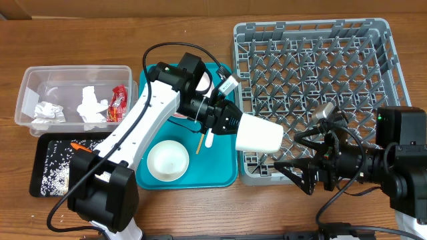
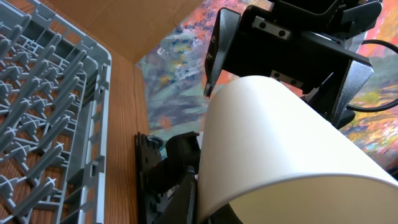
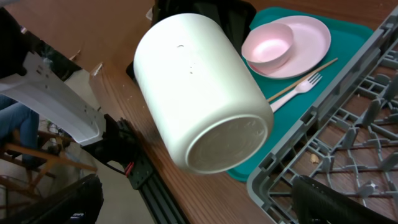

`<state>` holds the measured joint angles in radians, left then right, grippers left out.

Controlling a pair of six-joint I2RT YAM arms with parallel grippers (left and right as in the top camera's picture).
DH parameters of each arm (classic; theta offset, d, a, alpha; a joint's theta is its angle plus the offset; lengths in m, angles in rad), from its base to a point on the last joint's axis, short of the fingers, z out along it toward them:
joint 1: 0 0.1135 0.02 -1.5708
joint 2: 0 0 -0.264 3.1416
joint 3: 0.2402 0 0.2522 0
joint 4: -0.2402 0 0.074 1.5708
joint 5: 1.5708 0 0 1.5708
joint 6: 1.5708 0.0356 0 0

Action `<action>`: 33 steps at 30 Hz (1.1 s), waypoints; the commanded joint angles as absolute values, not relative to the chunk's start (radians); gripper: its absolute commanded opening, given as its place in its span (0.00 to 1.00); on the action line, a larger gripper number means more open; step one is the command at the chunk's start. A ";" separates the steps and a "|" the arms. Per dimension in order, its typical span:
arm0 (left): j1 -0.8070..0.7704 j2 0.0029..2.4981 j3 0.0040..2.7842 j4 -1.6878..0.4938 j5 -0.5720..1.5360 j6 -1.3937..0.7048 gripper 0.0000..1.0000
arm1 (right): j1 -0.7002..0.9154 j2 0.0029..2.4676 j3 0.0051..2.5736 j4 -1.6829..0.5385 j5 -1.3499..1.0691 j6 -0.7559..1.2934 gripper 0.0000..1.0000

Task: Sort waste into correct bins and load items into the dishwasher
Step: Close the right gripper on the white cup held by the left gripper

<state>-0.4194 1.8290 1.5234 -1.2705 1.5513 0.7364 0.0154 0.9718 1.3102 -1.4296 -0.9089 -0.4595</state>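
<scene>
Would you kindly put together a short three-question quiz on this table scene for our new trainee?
1. True or false: the white bowl sits in the dish rack.
2. Which gripper holds the white cup? A) left B) right C) neither
3. Fill in: the red wrapper lies in the ____.
Key: 1 false; 2 A, the left gripper is shut on it and the right gripper stands open; 3 clear tub.

Robot lab, two robot arms, wooden table
</scene>
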 commanded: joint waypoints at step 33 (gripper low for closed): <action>-0.475 1.814 1.545 -1.220 1.581 0.745 0.04 | 0.020 1.047 1.330 -1.424 -1.016 -0.487 0.96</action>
<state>-0.4702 1.8290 1.5234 -1.2282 1.5536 0.7364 0.0154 1.0500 1.3098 -1.4254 -0.9897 -0.4755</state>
